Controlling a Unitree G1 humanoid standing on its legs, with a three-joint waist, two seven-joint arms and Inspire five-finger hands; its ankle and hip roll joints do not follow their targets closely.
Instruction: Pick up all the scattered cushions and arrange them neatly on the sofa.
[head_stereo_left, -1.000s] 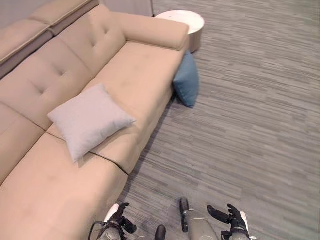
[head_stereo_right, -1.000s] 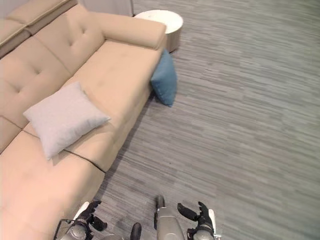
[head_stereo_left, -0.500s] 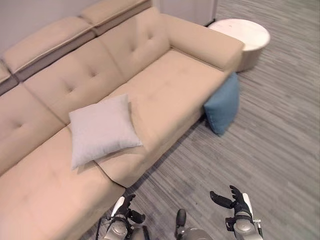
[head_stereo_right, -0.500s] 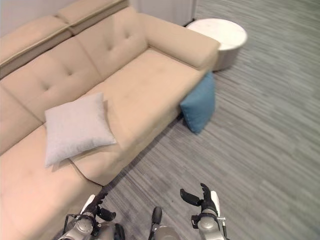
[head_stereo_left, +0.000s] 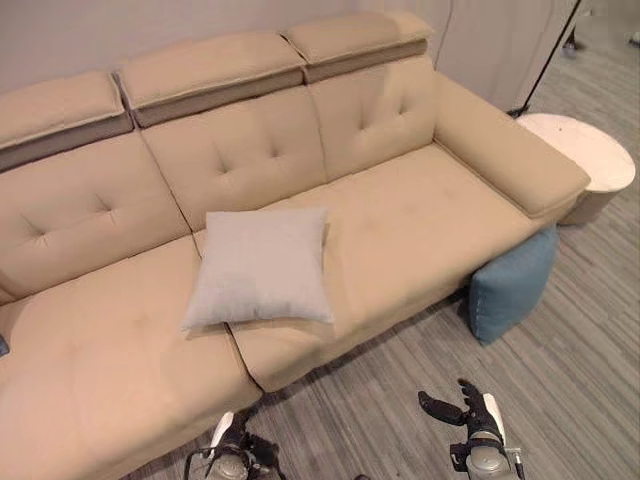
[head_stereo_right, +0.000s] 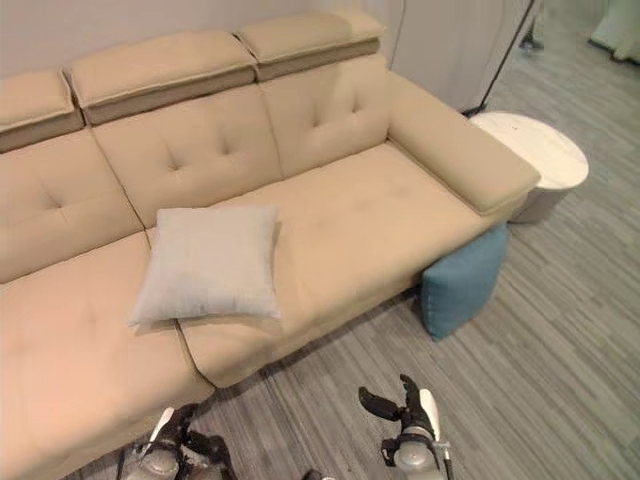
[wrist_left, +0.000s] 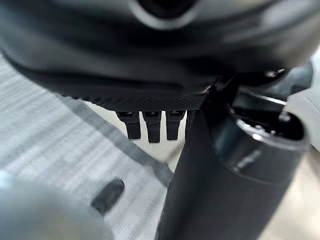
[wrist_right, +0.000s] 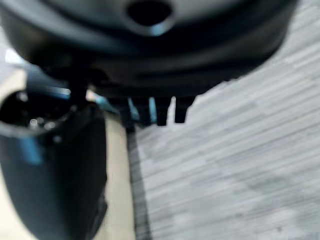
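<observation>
Cushions sit well apart from both of our hands: we see a pale grey cushion (head_stereo_left: 258, 267) lying flat on the seat of the beige sofa (head_stereo_left: 420, 215), well ahead of our left hand (head_stereo_left: 232, 447) and a little toward the right hand's side of it. A blue cushion (head_stereo_left: 510, 285) stands on edge on the grey striped floor (head_stereo_left: 580, 330), ahead of our right hand (head_stereo_left: 468, 415) and slightly beyond it to the outer side; it leans against the sofa's front, under the end of the armrest. Farther still in that direction we see a round white side table (head_stereo_left: 585, 160), just past the armrest and apart from the blue cushion. Our right hand hangs low over the floor with its fingers and thumb spread and relaxed, holding nothing; its white back-of-hand cover shows in the head views. Our left hand is at the near edge of the sofa seat, also low, and its fingers look loosely straight and empty; in its own wrist view the fingertips (wrist_left: 152, 131) point out in a row with nothing between them. Neither hand touches a cushion.
</observation>
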